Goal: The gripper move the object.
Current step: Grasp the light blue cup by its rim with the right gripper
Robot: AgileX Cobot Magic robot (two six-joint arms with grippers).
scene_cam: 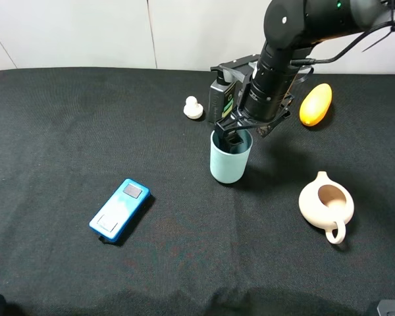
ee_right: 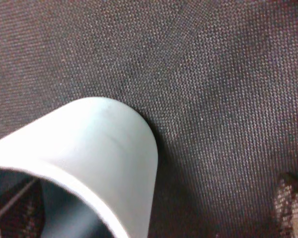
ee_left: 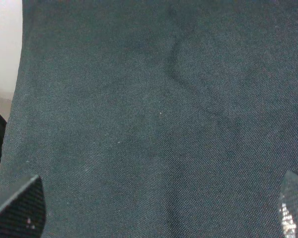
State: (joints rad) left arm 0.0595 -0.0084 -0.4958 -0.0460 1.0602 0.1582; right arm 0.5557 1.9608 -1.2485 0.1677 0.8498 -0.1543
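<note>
cup [scene_cam: 230, 161]: upright mid-table, just near of the pump bottle [scene_cam: 220, 95].
right gripper [scene_cam: 245, 135]: jaws apart astride the cup's rim, one finger inside; seemingly not pinched yet.
do well: close squarely, lift straight up.

Only the bottle [scene_cam: 217, 102] stands close behind the cup [scene_cam: 229, 164].

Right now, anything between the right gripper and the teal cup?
Nothing visible. The right gripper is at the rim of the teal cup, one finger inside, one outside. The pump bottle stands close behind it.
</note>
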